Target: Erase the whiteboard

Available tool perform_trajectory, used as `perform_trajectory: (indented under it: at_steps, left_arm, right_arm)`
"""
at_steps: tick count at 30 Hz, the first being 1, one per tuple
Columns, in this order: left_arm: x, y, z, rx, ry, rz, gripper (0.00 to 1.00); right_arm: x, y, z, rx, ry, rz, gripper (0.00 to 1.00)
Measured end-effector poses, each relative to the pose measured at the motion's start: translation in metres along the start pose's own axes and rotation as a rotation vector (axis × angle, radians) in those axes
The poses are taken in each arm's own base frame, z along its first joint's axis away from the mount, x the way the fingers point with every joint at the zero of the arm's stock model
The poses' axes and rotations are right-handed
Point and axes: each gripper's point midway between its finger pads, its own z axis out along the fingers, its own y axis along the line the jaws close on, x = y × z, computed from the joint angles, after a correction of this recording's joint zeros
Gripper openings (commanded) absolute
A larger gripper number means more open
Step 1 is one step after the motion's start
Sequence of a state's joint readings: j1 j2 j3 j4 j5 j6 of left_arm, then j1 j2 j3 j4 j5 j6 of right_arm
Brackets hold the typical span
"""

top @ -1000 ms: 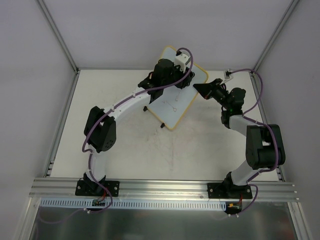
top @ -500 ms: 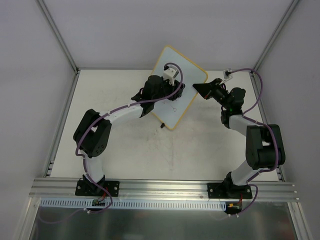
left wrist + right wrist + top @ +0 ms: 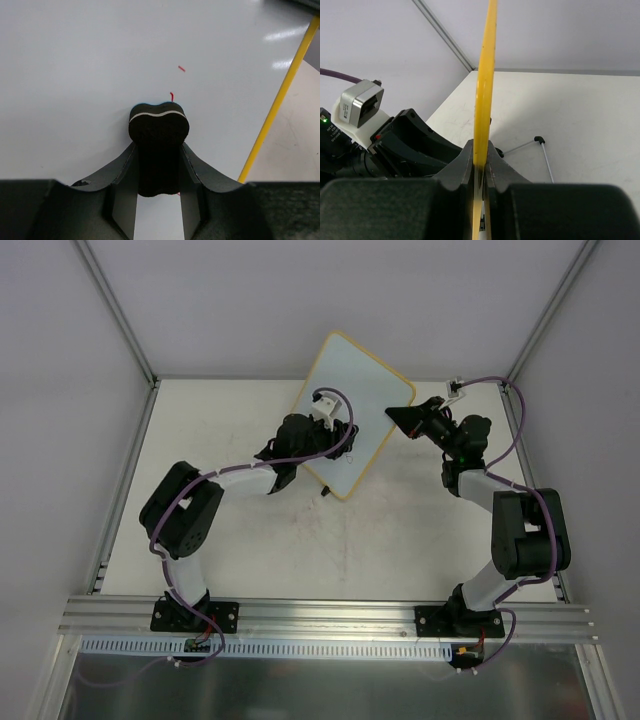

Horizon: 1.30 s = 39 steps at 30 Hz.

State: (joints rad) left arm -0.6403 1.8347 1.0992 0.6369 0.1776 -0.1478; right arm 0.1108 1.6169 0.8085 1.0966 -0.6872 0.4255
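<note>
Tilted yellow-framed whiteboard [image 3: 365,390]; faint red marks

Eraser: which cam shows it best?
Left wrist. The black eraser sits centre frame, clamped in the left gripper, over the whiteboard with red marks just beyond. Top external: the left arm hides it. Right wrist: eraser not seen, only the board's yellow edge in the right gripper.

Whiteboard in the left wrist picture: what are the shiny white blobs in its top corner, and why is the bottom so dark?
Left wrist view: the blobs are light glaring off the glossy whiteboard near its yellow frame; the dark bottom is the left hand, close to the lens and shaded. Top external view: the whiteboard looks evenly lit.
</note>
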Motion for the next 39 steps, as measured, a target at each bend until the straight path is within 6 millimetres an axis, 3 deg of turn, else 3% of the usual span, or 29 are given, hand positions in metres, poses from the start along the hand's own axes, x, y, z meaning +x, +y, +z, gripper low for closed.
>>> perform_trajectory:
  at_steps: [15,29,39]
  left_arm:
    - [0.069,-0.005,-0.029,-0.027,0.038,-0.04,0.0]
    - [0.069,-0.009,-0.028,-0.058,0.032,-0.037,0.0]
    - [0.062,-0.008,-0.018,-0.079,0.143,-0.02,0.0]
  right_arm:
    - [0.0,0.002,0.0,-0.007,-0.001,-0.005,0.0]
    - [-0.001,0.002,0.0,-0.008,-0.003,-0.011,0.0]
    - [-0.005,-0.001,0.001,0.014,-0.022,-0.011,0.0]
